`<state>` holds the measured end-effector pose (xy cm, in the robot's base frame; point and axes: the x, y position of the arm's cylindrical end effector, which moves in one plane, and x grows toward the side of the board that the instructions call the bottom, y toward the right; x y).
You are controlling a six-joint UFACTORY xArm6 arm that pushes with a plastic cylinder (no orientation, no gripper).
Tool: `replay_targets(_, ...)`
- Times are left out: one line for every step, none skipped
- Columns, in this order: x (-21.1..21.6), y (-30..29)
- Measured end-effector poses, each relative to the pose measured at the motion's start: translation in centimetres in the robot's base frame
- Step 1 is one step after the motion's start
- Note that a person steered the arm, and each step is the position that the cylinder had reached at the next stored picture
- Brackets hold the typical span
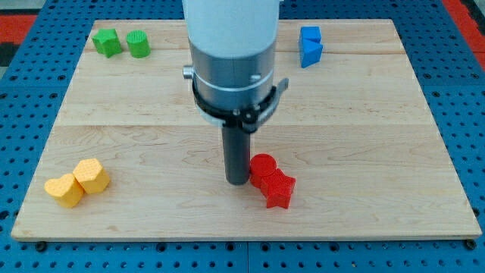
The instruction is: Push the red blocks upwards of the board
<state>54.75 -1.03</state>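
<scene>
Two red blocks (271,180) touching, my tip (237,182) just left, no claw on rig

Arm (231,45) cut off at view's top; red cylinder (263,165) partly hidden (rod overlaps).

Single view, high in front of the wooden board (114,129), angled down, whole board in frame
</scene>
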Motion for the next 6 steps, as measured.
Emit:
replay_targets(0.5,-2.8)
replay_targets(5.7,-0.1)
replay_targets(7.0,4.2)
replay_targets(5.4,5.2)
replay_targets(2.5,5.4)
replay_targets(0.0,5.4)
